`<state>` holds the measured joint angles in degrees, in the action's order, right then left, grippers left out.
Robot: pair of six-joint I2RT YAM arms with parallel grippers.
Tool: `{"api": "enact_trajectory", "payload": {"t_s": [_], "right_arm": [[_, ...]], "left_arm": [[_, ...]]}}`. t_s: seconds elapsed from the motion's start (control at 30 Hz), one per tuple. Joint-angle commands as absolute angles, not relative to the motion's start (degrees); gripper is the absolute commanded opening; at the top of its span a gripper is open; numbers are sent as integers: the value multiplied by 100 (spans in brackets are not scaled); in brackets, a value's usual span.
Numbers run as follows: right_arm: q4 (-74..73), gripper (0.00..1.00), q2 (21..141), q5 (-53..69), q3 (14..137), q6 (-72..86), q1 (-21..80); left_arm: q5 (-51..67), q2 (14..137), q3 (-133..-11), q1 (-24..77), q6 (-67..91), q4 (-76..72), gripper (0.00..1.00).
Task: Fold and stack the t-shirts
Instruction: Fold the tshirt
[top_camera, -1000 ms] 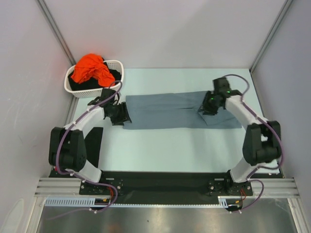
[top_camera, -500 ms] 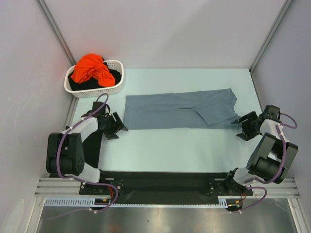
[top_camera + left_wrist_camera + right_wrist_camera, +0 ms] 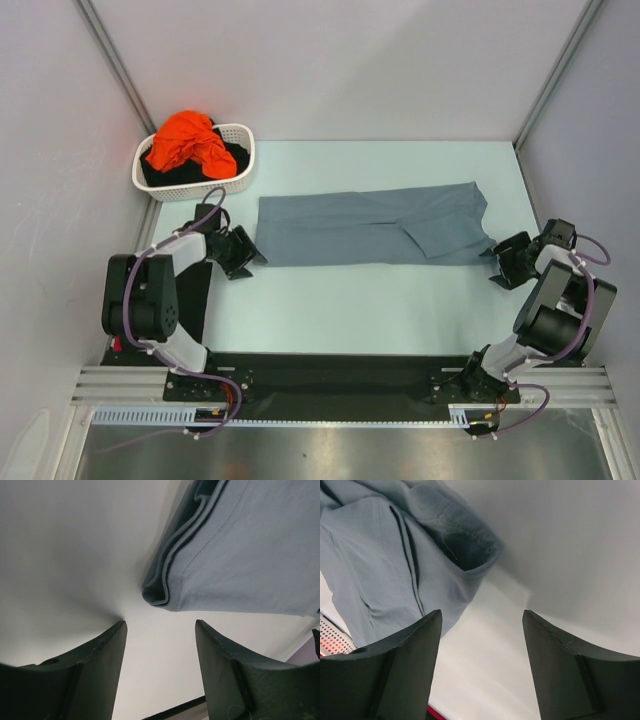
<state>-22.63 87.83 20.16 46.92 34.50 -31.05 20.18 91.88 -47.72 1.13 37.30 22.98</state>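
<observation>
White basket [image 3: 190,187] on pale table's [image 3: 380,300] far-left corner, seemingly against wall [image 3: 60,150].

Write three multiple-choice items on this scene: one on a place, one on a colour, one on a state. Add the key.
1. Where is the orange t-shirt? A. in the white basket B. flat mid-table C. held by an arm
2. What colour is the spread-out t-shirt? A. black B. grey-blue C. red
3. How do the fingers of the left gripper stand? A. shut on cloth B. shut, empty C. open, empty
Key: A, heaped in the basket; B, its cloth is grey-blue; C, bare table shows between them.
</observation>
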Motion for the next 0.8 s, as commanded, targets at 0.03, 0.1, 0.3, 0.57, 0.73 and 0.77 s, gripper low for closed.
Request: {"api": "enact_trajectory", "payload": {"t_s": [0.03,0.1,0.3,0.57,0.73,0.77], "right_arm": [[-2013,70,8921,1899,4852,3314,-3138],[-1969,70,8956,1855,4860,3270,-3129],[-1794,66,9167,1819,4922,3225,-3120],[-1556,47,9790,1618,5203,3357,-2839],[-1459,21,10037,1389,5449,3401,-2637],[-1433,15,10150,1363,5510,3393,-2611]], "left_arm": [[1890,9483,-5009,79,3858,2039,64],[1872,9580,-5097,53,3902,2030,65],[1925,9923,-5291,26,3938,1942,54],[1819,10089,-5466,26,3788,2065,25],[1758,9958,-5371,26,3736,2136,2],[1749,9888,-5344,35,3709,2162,0]]}}
